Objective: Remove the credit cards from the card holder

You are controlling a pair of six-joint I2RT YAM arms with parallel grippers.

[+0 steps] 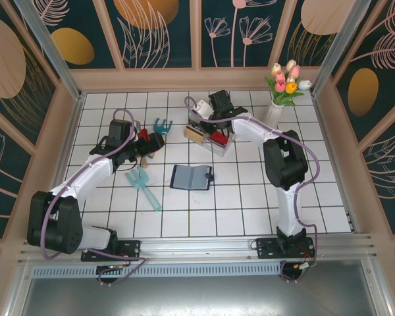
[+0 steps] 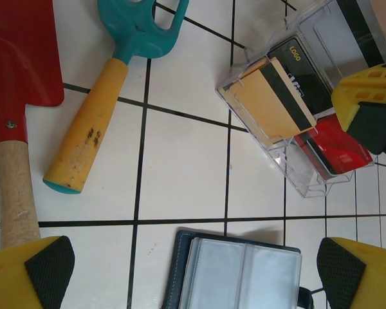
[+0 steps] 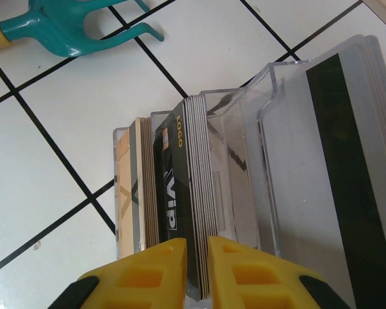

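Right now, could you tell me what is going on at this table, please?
The card holder lies open on the table, and the pockets that show look empty. A tan card and a red card stand in the clear box. The right tool is at that box, its fingers close together astride a black card stack; whether it grips is unclear. The left tool hangs open beside the card holder.

I see a clear plastic compartment box (image 2: 293, 168) on the white-tiled worktop (image 1: 250, 197). A white vase of pastel tulips (image 1: 276, 112) stands near it.
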